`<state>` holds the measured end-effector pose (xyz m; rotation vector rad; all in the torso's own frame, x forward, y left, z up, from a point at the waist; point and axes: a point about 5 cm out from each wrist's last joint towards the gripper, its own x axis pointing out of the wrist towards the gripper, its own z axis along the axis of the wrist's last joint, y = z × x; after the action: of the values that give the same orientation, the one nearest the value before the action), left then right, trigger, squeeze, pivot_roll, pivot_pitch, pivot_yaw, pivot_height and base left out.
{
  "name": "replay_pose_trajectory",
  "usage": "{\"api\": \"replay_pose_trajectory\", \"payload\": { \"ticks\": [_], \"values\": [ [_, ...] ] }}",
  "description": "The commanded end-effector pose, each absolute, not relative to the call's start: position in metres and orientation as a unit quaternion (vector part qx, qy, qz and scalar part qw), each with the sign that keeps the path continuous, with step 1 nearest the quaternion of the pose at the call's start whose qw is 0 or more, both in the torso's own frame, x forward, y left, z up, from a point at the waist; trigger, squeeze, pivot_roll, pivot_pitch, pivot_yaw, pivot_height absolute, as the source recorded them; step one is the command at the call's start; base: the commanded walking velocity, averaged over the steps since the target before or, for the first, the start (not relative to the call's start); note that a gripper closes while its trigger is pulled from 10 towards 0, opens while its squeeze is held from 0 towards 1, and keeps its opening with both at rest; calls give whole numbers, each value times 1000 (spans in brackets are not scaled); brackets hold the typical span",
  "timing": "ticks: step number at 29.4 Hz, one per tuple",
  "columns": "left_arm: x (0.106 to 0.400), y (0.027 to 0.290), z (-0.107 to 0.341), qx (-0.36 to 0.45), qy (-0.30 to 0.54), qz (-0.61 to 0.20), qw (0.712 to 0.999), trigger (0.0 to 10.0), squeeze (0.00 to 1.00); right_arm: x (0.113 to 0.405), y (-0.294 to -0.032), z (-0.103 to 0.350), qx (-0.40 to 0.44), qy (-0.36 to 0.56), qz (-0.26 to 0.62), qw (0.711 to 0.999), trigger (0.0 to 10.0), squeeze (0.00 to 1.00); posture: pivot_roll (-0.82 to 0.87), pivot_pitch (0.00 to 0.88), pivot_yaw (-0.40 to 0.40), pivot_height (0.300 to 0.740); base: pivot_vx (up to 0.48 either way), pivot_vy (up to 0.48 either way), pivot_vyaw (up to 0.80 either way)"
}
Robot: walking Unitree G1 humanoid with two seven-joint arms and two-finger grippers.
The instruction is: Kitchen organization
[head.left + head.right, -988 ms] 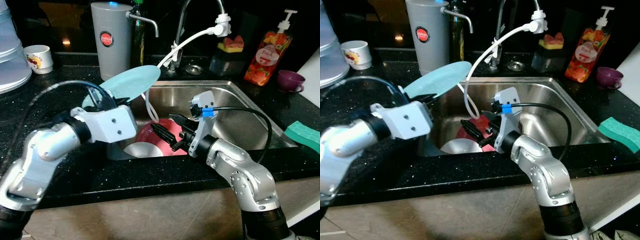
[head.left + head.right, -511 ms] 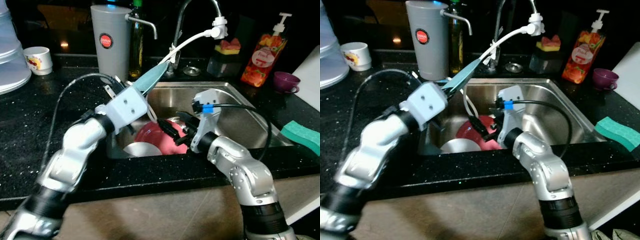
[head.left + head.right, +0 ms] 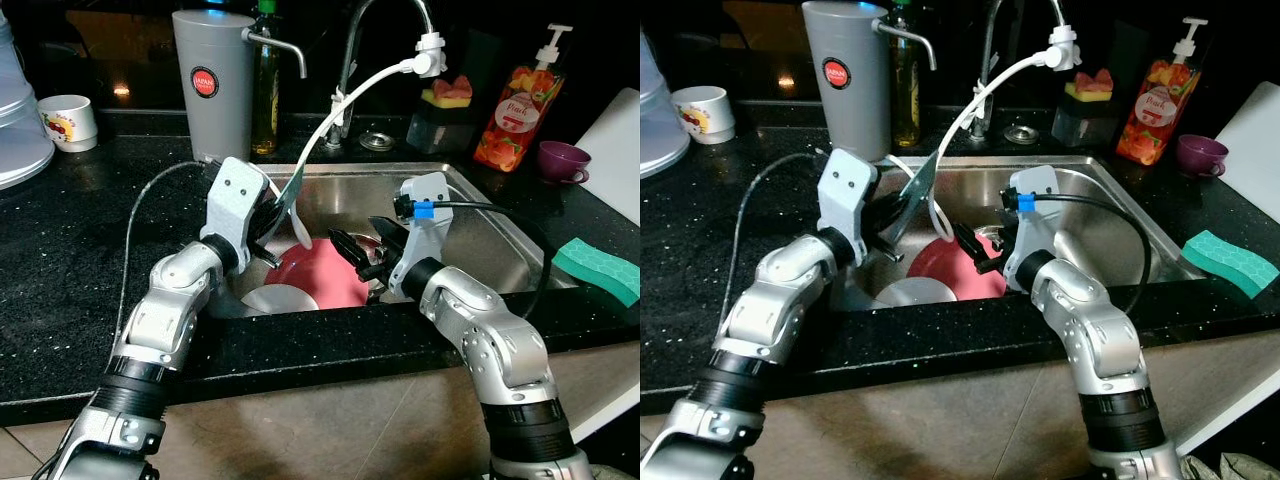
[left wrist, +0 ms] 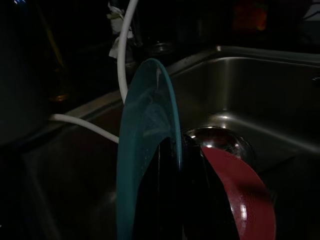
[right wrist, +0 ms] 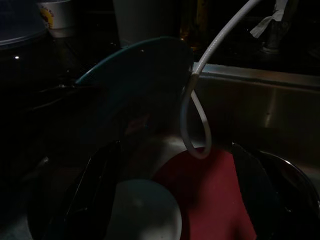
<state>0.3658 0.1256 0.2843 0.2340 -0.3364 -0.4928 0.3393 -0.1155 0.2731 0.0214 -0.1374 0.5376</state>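
Observation:
My left gripper (image 3: 270, 228) is shut on the rim of a teal plate (image 3: 287, 198), which stands nearly on edge over the left side of the steel sink (image 3: 470, 215). In the left wrist view the teal plate (image 4: 145, 145) rises between my black fingers (image 4: 167, 200). A red plate (image 3: 322, 280) leans in the sink bottom beside a white bowl (image 3: 275, 298). My right gripper (image 3: 356, 250) hangs open just above the red plate's right edge, holding nothing. In the right wrist view its fingers (image 5: 95, 195) stand wide apart around the red plate (image 5: 210, 192).
A white hose (image 3: 340, 100) drops from the faucet (image 3: 375, 35) into the sink beside the teal plate. On the black counter stand a grey jug (image 3: 205, 80), a white mug (image 3: 68, 120), a soap bottle (image 3: 505, 110), a purple cup (image 3: 560, 160) and a green sponge (image 3: 598, 268).
My left arm has swung the teal plate from lying flat above the counter edge to standing on edge, lower in the sink. The right gripper has stayed open over the red plate.

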Motion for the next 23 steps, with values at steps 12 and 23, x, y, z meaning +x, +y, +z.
{"api": "replay_pose_trajectory", "payload": {
  "ticks": [12,23],
  "values": [
    [353,120,316,4,-184,-299,936,10000,0,339,-116,274,18,-74,262,962,10000,0,92,165,-79,740,0,0,0],
    [360,132,321,3,-180,-249,952,10000,0,339,-116,275,19,-76,262,962,10000,0,92,171,-81,740,0,0,0]
  ]
}}
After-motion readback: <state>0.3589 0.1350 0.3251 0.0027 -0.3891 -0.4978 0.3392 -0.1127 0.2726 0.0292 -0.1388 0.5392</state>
